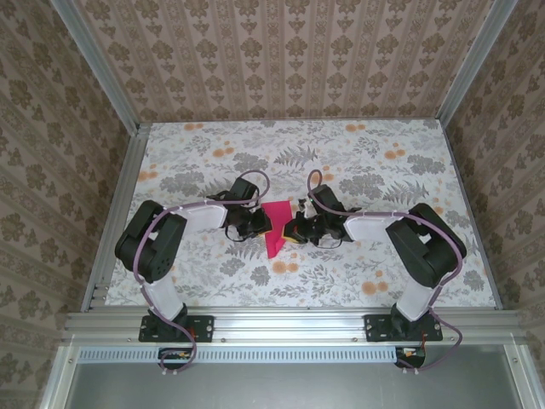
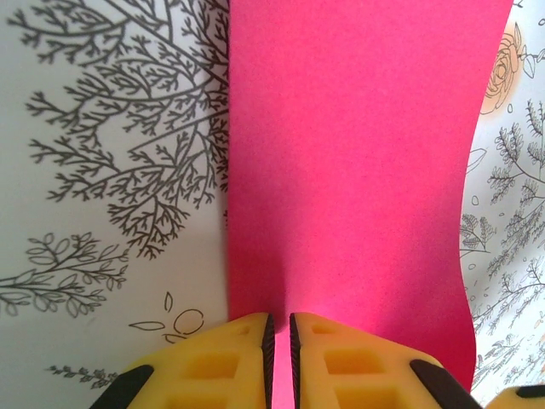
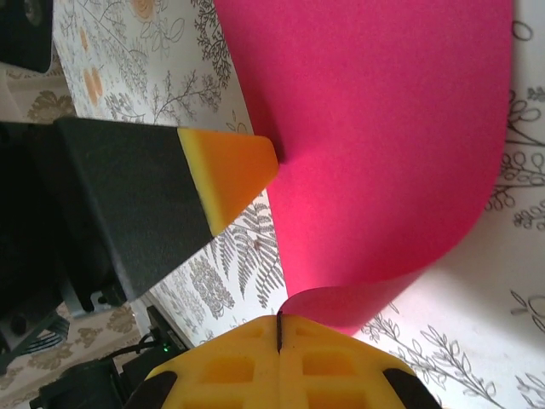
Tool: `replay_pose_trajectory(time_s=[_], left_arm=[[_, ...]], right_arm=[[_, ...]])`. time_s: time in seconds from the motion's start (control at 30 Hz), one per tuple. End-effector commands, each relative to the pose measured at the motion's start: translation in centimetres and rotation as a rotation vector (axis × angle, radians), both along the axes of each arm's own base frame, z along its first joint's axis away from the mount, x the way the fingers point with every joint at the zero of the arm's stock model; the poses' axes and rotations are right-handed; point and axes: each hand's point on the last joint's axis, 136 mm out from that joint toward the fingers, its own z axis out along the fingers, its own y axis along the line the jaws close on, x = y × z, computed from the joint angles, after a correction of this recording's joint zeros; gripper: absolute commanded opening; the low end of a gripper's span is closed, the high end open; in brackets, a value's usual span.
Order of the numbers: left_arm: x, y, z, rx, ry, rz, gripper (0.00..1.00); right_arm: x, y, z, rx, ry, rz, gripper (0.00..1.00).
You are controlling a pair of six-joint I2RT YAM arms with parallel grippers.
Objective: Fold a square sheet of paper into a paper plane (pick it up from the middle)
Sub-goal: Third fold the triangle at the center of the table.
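Note:
The square sheet of paper (image 1: 274, 228) is magenta-red and sits between my two grippers at the middle of the table. My left gripper (image 1: 260, 223) meets its left side. In the left wrist view the jaws (image 2: 279, 319) stand almost together, with the paper (image 2: 349, 153) running forward from the thin slit and dimpled at the tips. My right gripper (image 1: 294, 230) is at the paper's right side. Seen from the right wrist, its jaws (image 3: 279, 317) are pressed shut on a curled-up edge of the paper (image 3: 375, 128). A left finger (image 3: 234, 166) touches the opposite edge there.
The flower-patterned table (image 1: 341, 273) has raised metal rails (image 1: 281, 317) along its near edge and sides, and patterned walls behind. Both arms reach inward from their bases (image 1: 174, 328) at the front, elbows out toward the table's sides.

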Motion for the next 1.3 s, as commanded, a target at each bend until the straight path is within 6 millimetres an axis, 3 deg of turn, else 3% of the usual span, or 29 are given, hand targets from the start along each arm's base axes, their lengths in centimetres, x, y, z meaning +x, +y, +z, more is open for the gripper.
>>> replay_pose_trajectory(time_s=[0.0,0.27,0.8,1.27], left_arm=[[0.1,-0.4,1.0,-0.013,-0.010,-0.030,0.17],[2.4,-0.1,4.2,-0.035,-0.115,0.002,0.20],[2.6,0.1,0.0,0.021,-0.008,-0.020,0.16],[2.4,0.0,-0.4,0.024,0.005,-0.031,0.15]], right_arm=[[1.3,1.2,0.8,0.043,-0.032,0.004,0.01],[1.3,0.8,-0.1,-0.001,-0.030,0.014,0.01],[2.2,1.5,-0.4,-0.006,-0.038,0.035,0.02],[2.6,2.0,-1.6,-0.013,-0.024,0.047,0.02]])
